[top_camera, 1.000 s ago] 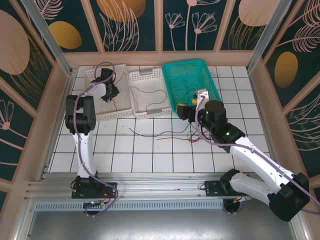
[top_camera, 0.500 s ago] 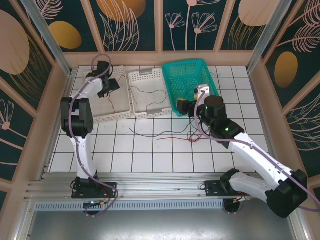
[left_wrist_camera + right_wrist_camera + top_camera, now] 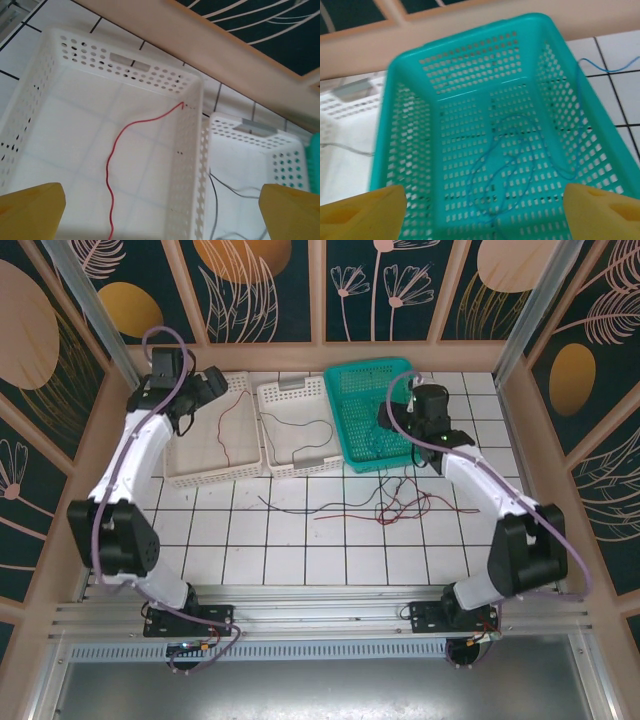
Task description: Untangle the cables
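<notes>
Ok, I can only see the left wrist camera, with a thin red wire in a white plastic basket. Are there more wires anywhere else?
Observer: Yes, a thin blue wire lies curled inside the teal plastic basket.
Operator: Any on the table?
Observer: A loose bunch of red and dark wires lies on the white tiled table, near the teal basket.
Operator: Is the other claw holding something?
Observer: No, the right claw is open and empty above the teal basket.

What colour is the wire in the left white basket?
Red. The left wrist view shows the wire best, lying in the white basket.
</notes>
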Robot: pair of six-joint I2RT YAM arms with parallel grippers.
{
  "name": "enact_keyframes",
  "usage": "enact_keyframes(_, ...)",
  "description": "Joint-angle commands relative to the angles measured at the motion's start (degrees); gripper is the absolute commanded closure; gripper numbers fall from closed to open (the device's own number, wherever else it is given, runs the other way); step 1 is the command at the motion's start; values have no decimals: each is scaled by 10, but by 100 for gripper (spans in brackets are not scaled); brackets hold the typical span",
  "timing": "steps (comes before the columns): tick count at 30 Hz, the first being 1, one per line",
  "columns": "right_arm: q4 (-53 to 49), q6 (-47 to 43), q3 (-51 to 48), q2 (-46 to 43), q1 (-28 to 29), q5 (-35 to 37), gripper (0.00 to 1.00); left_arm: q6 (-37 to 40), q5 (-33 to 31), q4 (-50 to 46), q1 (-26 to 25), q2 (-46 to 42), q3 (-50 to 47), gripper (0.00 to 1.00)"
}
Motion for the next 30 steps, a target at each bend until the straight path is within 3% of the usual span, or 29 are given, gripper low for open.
enact_keyframes(1,-12,-9,56,59,-30,31,19,-11,29,56,2,-51,-66,1)
enact_keyframes(6,-52,-7,142,155,-71,52,20,-21,29,159,3,-156,-201,2)
enact_keyframes(11,-31,52,177,188,-134,-35,20,-25,27,239,3,-211,-287,1)
enact_keyframes(20,6,182,236,283,-205,-185,20,-14,22,231,2,-198,-284,2)
enact_keyframes(30,80,257,273,354,-219,-232,21,-9,13,231,3,-194,-285,1)
